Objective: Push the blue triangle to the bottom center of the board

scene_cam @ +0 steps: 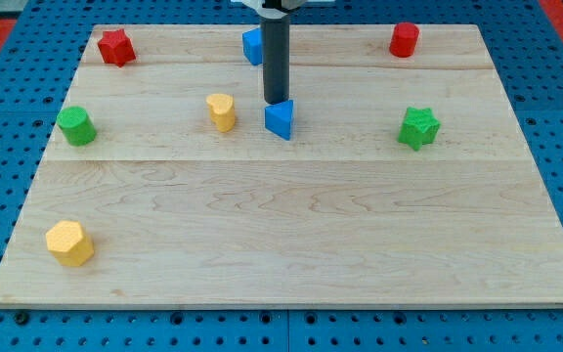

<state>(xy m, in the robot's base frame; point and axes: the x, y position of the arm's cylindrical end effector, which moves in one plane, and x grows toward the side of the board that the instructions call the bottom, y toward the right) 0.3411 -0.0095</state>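
Note:
The blue triangle (280, 119) lies on the wooden board (291, 225) a little above its middle. My tip (278, 101) stands just above the triangle, at its upper edge, touching or nearly touching it. The dark rod rises straight up from there and hides part of a second blue block (252, 46) near the view's top.
A yellow heart-shaped block (222, 111) sits left of the triangle. A green cylinder (76, 126) is at the left, a green star (418, 128) at the right. A red star (115, 46) and a red cylinder (404, 40) are at the top corners. A yellow hexagon (69, 242) is at bottom left.

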